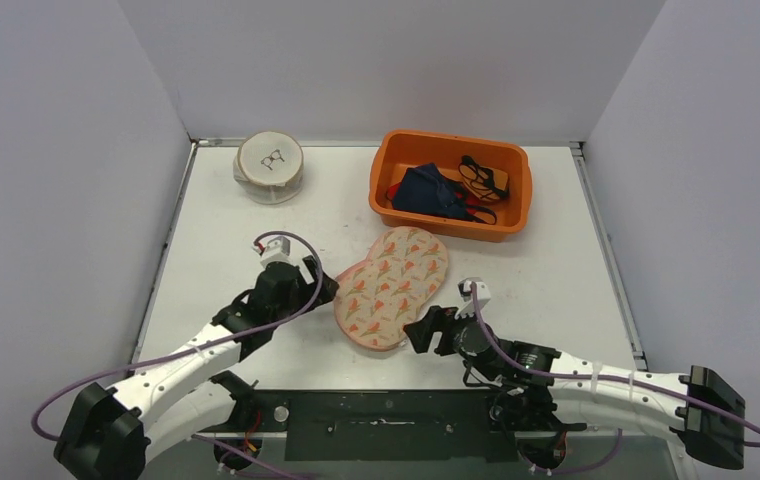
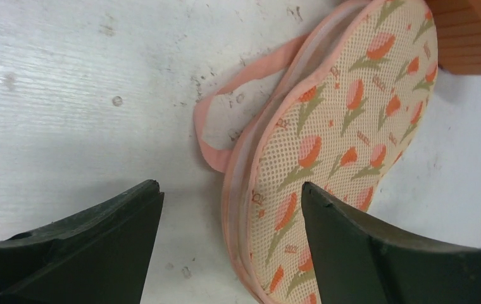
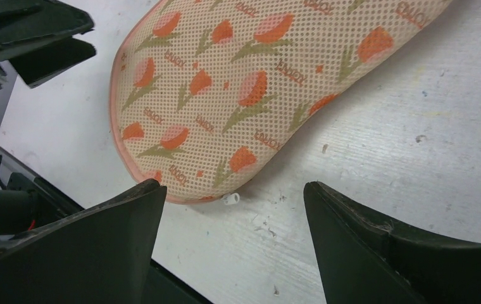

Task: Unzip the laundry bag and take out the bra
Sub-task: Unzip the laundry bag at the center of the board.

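Bag [image 1: 392,288] lies closed at frame centre. Left gripper [image 2: 231,189] and right gripper [image 3: 231,185] both gape wide, empty. Right should pinch the white tab [image 3: 230,199] (probably the zip pull) while left pins the bag's edge.

The right gripper [image 3: 231,187] is holding its jaws wide apart before the laundry bag [image 3: 238,95] (peach mesh, tulip print), which is lying flat on the table [image 3: 415,126] with its white zipper pull [image 3: 230,199] showing at the near edge.
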`<state>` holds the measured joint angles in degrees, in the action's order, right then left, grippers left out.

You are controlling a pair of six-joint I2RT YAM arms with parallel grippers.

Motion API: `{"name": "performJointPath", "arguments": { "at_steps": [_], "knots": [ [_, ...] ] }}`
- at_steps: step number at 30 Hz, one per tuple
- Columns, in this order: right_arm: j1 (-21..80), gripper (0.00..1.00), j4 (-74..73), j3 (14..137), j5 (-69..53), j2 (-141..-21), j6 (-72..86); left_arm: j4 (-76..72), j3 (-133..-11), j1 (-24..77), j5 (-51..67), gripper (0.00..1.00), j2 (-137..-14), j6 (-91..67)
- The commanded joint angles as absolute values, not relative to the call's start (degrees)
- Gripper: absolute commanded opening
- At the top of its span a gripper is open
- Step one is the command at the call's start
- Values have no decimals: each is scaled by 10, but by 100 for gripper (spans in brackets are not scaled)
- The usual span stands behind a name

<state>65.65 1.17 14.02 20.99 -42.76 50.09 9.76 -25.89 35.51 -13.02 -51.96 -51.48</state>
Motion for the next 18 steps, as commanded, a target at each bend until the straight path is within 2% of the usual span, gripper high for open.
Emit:
{"name": "performJointPath", "arguments": {
  "at_steps": [1, 3, 5, 8, 13, 18],
  "knots": [
    [656, 82, 81, 125, 174, -435, 487, -54, -253, 349, -42, 80, -558, -467],
    [658, 82, 88, 117, 173, -430, 490, -74, -260, 349, -23, 80, -601, -461],
    [659, 81, 84, 117, 173, -422, 490, -85, -264, 354, -1, 76, -637, -456],
    [662, 81, 66, 120, 179, -400, 487, -138, -242, 391, 11, 66, -648, -469],
    [663, 81, 14, 131, 202, -348, 480, -175, -223, 491, -36, 46, -645, -500],
    [663, 82, -53, 156, 236, -314, 469, -215, -228, 605, -106, 43, -653, -515]
  ]
}}
